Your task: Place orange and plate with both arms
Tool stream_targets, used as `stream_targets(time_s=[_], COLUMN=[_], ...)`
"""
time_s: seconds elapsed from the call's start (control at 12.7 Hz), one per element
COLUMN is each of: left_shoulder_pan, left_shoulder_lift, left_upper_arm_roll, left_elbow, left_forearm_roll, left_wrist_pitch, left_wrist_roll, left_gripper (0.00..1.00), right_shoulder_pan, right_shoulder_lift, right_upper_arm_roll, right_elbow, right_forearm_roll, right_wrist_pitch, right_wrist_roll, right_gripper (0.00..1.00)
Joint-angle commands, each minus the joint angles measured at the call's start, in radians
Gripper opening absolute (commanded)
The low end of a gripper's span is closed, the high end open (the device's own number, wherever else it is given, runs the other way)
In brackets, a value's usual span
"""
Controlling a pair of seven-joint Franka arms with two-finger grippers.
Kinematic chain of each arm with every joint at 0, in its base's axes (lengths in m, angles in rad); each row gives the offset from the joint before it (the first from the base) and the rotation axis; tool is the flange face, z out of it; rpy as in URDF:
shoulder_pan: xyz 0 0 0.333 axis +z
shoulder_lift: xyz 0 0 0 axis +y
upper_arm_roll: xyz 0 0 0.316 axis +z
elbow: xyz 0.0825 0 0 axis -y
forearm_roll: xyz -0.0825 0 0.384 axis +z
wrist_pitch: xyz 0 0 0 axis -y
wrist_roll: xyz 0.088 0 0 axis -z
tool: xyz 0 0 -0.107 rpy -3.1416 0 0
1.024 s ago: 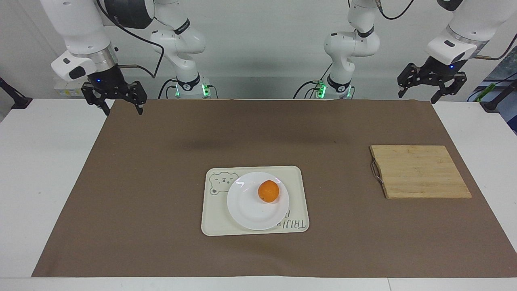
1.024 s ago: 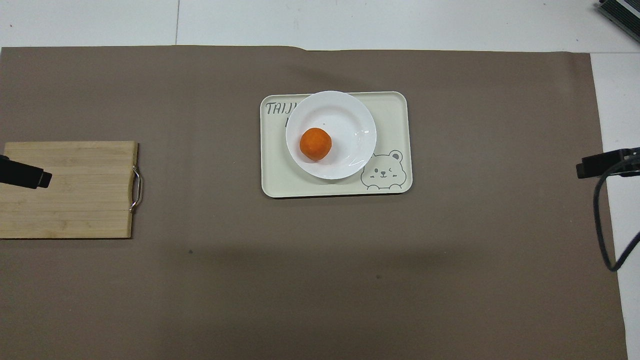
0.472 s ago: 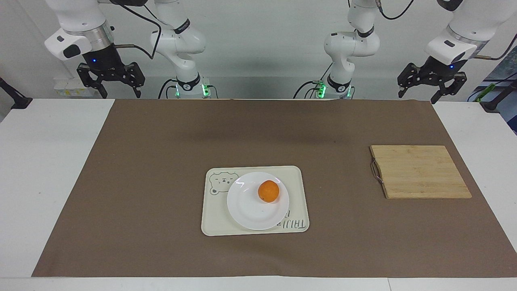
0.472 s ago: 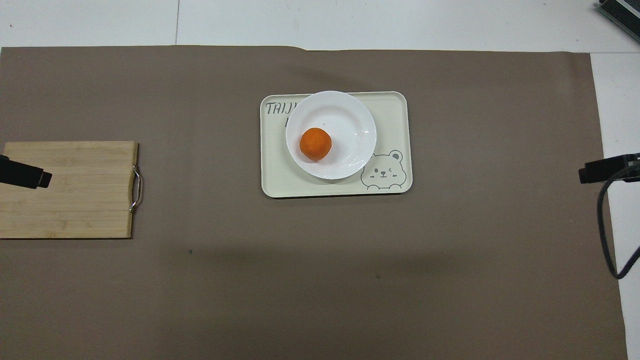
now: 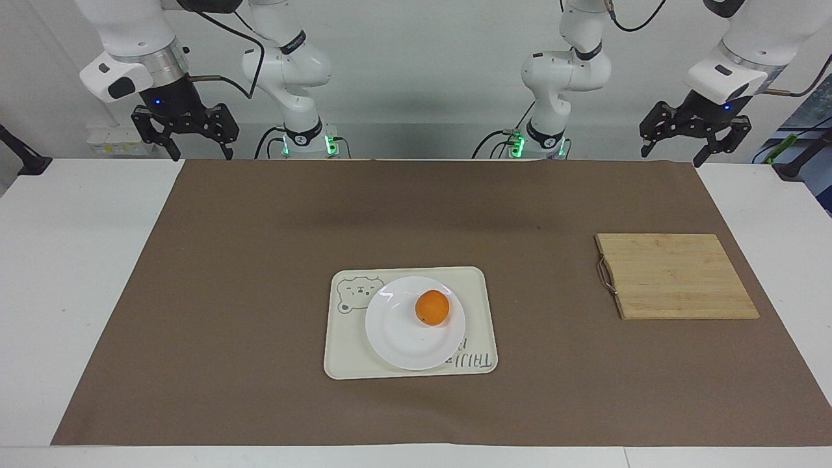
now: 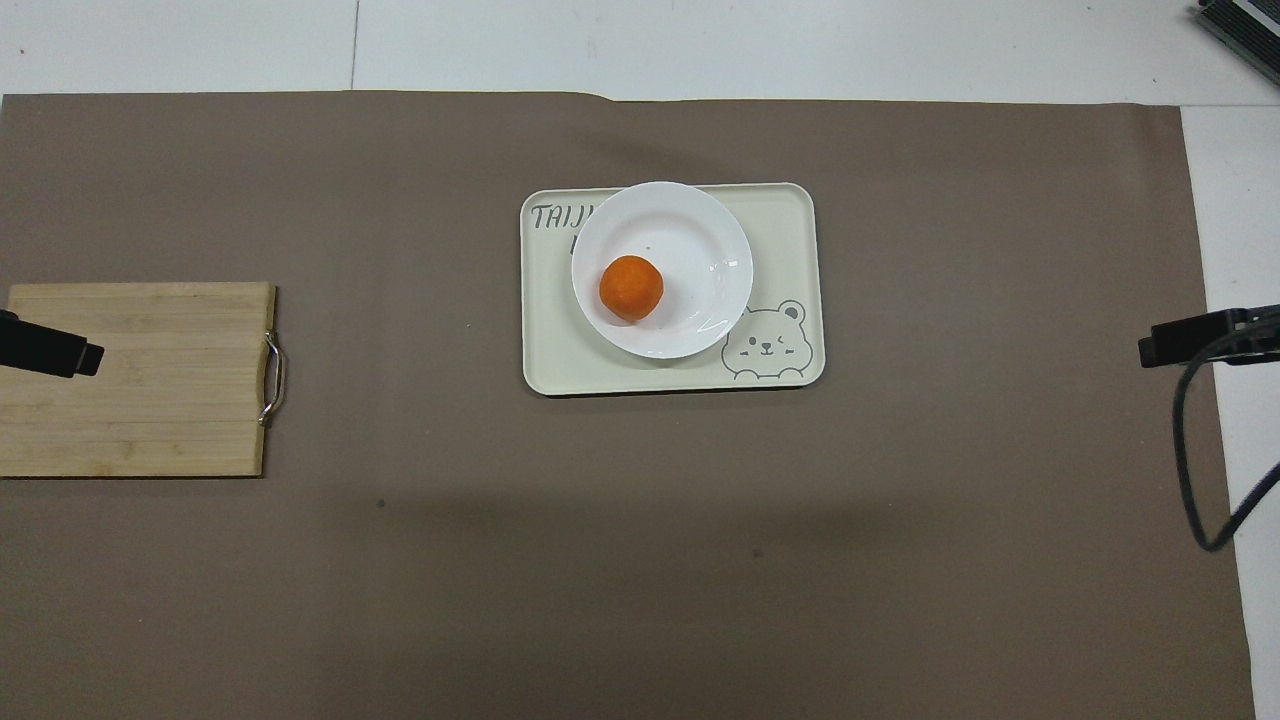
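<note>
Both grippers hang open and empty high above the table: right gripper (image 5: pixel 183 140) at its own end, left gripper (image 5: pixel 694 140) at its own. The orange (image 5: pixel 432 307) sits on the plate (image 5: pixel 396 335), on the tray (image 5: pixel 344 361) mid-table, about equally distant from each.

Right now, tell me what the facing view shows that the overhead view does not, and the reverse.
Facing view only: most of both arms, with bases and raised wrists. The left end effector hangs open high above the cutting board at one end of the table, and the right end effector hangs open at the other end.

Overhead view only: the tray's bear drawing reads upright, and dark equipment sits in one corner.

Both: the orange on the plate, the plate on the tray, the cutting board and the brown mat.
</note>
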Motion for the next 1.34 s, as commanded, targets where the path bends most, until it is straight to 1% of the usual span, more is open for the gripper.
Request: stream_targets(time_s=[0.0,0.47,0.87,1.1,1.26], left_shoulder_pan=[0.020,0.020,0.020,0.020,0.020], left_shoulder_lift=[-0.004,-0.004,-0.004,-0.004,-0.004], left_upper_arm_roll=[-0.014,-0.014,-0.014,-0.014,-0.014], left_elbow=[0.011,0.011,0.011,0.011,0.011], left_forearm_roll=[-0.004,-0.004,-0.004,-0.004,-0.004], left_wrist_pitch=[-0.020,-0.020,-0.020,-0.020,-0.018], left_wrist_roll=[0.006,0.006,0.006,0.008,0.006], left_gripper=[1.00,1.00,1.00,1.00,1.00], right_shoulder_pan=[-0.004,-0.002,-0.002,-0.002,-0.002], right_shoulder_lift=[-0.034,-0.033,-0.019,0.016,0.029], right_upper_arm_roll=[0.004,0.004,0.004,0.004,0.005], right_elbow=[-0.047,-0.042,-0.018,0.022,0.025], right_forearm_roll=[0.021,0.031,0.034,0.036,0.031], right_wrist_pitch=[0.019,0.023,0.020,0.014,0.017], right_wrist_roll=[0.026,0.029,0.049,0.070,0.070], right_gripper=[1.00,1.00,1.00,1.00,1.00])
